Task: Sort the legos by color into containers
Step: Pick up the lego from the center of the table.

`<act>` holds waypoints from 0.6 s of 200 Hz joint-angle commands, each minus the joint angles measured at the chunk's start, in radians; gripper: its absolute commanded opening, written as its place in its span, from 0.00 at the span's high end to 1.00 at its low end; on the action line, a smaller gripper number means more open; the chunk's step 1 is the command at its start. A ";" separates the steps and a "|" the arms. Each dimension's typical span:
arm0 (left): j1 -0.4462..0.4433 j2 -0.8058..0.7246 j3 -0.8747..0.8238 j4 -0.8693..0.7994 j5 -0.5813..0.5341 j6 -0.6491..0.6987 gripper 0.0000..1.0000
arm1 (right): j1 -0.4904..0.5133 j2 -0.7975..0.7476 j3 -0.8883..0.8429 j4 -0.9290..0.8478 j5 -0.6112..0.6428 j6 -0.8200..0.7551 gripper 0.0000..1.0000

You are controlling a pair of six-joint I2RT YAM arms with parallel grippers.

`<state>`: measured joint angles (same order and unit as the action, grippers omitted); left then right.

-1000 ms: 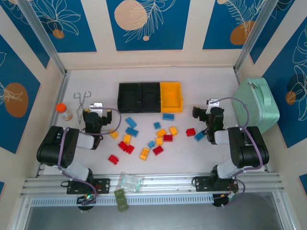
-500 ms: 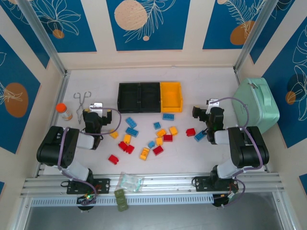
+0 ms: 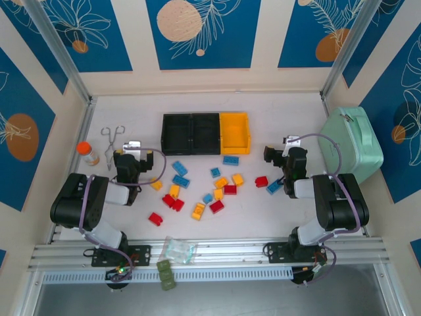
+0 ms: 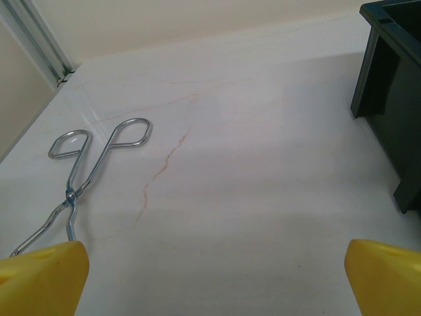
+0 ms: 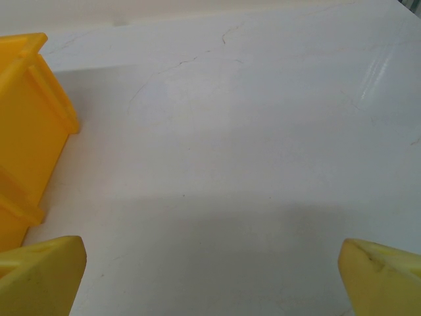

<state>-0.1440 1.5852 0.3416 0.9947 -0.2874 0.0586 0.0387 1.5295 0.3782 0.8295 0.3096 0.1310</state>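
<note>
Red, light blue and yellow-orange legos (image 3: 197, 187) lie scattered on the white table between the two arms. Three joined containers stand behind them: two black (image 3: 191, 133) and one yellow (image 3: 235, 133). My left gripper (image 3: 134, 157) rests low at the left, open and empty, with a yellow lego (image 3: 156, 185) just behind it on the right. In the left wrist view its yellow fingertips (image 4: 46, 276) stand wide apart over bare table, and a black container (image 4: 395, 99) is at the right edge. My right gripper (image 3: 283, 153) is open and empty near a red lego (image 3: 261, 181). The yellow container (image 5: 26, 131) is left of its fingers.
Metal tongs (image 3: 113, 137) lie ahead of the left gripper, also in the left wrist view (image 4: 85, 171). An orange-capped bottle (image 3: 87, 153) stands at the far left. A mint-green case (image 3: 352, 145) sits at the right. A clear bag (image 3: 179, 249) lies on the front rail.
</note>
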 commanded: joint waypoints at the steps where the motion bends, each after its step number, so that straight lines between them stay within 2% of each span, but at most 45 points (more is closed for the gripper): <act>1: 0.009 -0.012 0.005 0.019 0.018 -0.001 0.01 | -0.001 -0.008 0.017 0.020 -0.014 0.007 0.01; 28: 0.009 -0.013 0.004 0.020 0.020 -0.003 0.01 | -0.001 -0.012 0.015 0.024 -0.007 0.008 0.01; 50: 0.008 -0.069 0.020 -0.049 0.021 0.003 0.01 | 0.002 -0.089 0.060 -0.122 -0.038 -0.008 0.01; 86: 0.000 -0.203 0.166 -0.406 -0.011 0.005 0.01 | -0.011 -0.245 0.156 -0.379 -0.068 0.040 0.01; 109: -0.002 -0.289 0.244 -0.582 -0.042 -0.091 0.01 | -0.014 -0.334 0.209 -0.501 -0.110 0.117 0.01; 120: 0.002 -0.329 0.278 -0.673 -0.022 -0.171 0.01 | -0.016 -0.374 0.238 -0.575 -0.136 0.176 0.01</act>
<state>-0.1440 1.3415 0.5423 0.5797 -0.2993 0.0223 0.0292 1.2358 0.5556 0.4610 0.2478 0.1864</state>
